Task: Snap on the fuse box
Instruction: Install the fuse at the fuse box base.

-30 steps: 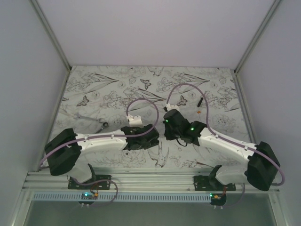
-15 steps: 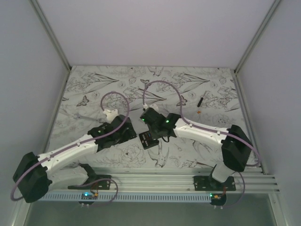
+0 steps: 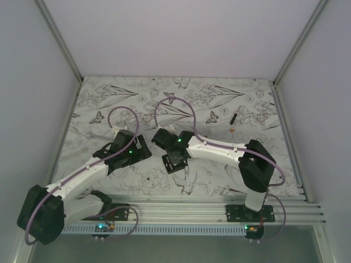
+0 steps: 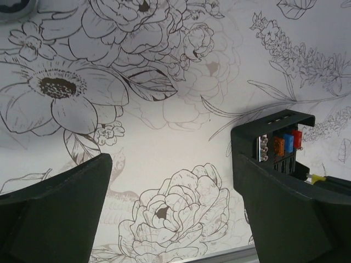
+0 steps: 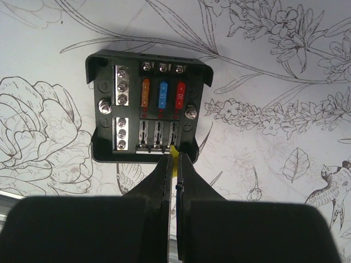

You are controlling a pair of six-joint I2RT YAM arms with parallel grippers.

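Overhead view: fuse box (image 3: pixel 174 163) lies face up on the flowered table (image 3: pixel 241 98) near its front edge, under the right gripper (image 3: pixel 171 156). The left gripper (image 3: pixel 138 154) sits just beside it.

Left wrist view: its jaws are spread wide and hold nothing, with the box close at their right side.

Right wrist view: the jaws are pressed together, pinching a thin yellow piece (image 5: pixel 173 155) at the box's lower right slot. It is best pushed straight in, square to the slot, while the left gripper moves away from the box.
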